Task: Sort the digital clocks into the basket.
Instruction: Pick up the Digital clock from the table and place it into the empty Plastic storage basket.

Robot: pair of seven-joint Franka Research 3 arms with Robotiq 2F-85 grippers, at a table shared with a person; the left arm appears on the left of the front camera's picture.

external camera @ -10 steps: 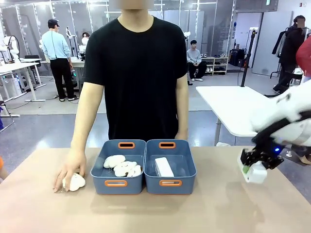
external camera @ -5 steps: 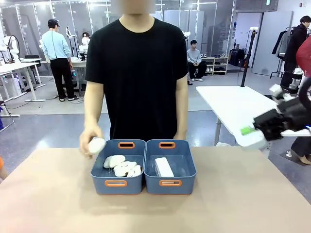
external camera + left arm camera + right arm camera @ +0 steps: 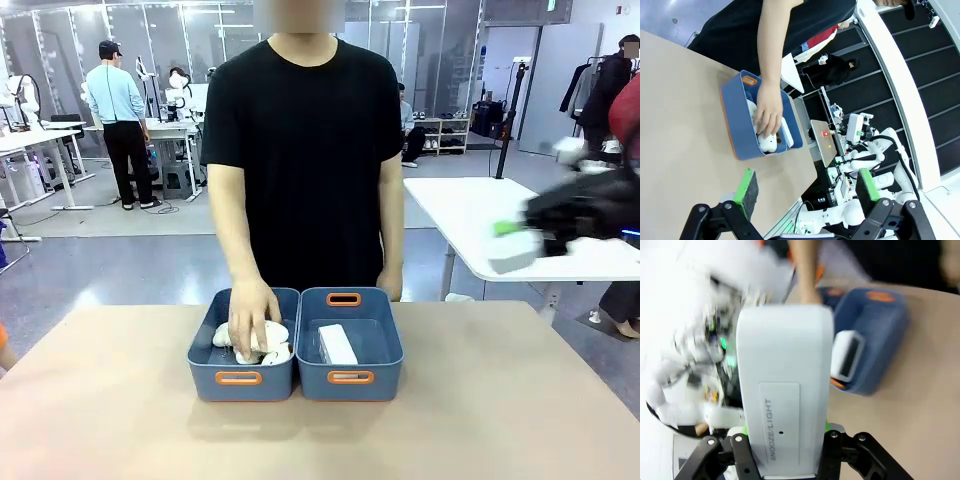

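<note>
Left gripper (image 3: pixel 805 186): we log it spread wide, empty. Person's hand (image 3: pixel 252 318): now down in left bin (image 3: pixel 203 372), on plush toys (image 3: pixel 272 345). Basket (image 3: pixel 390 350), just right: one digital clock (image 3: pixel 337 343) inside. Right gripper (image 3: pixel 525 240): clenched on second clock (image 3: pixel 784 385), newly raised off the table, high right; we judge delivery remains.

A digital clock (image 3: pixel 337 344) lies in the basket (image 3: pixel 386 379), right of the bin (image 3: pixel 205 380) holding plush toys (image 3: pixel 275 348).
</note>
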